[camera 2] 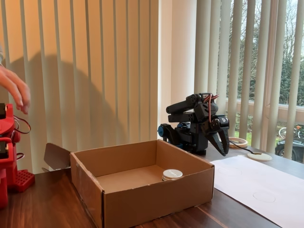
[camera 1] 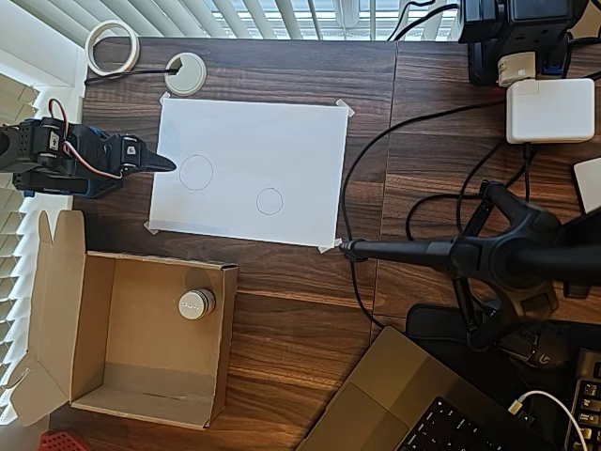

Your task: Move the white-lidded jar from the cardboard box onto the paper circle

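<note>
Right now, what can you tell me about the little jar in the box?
The jar is small and round, with a flat whitish-grey lid bearing a line of tiny writing too small to read. It stands upright on the floor of the open brown box, close to one wall. Nothing grips it; the gripper is off by the paper.

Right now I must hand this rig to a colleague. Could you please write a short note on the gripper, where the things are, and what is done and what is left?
Gripper: holds nothing and looks shut. In the overhead view its tip lies at the left edge of the white paper sheet, with the arm folded back.
White-lidded jar: stands upright inside the cardboard box, near its right wall in the overhead view.
Paper circle: the smaller drawn circle, with nothing on it. The larger circle lies to its left.
Done: nothing yet.
Left: reach into the box, grip the jar, lift it out, set it on the smaller circle.
</note>
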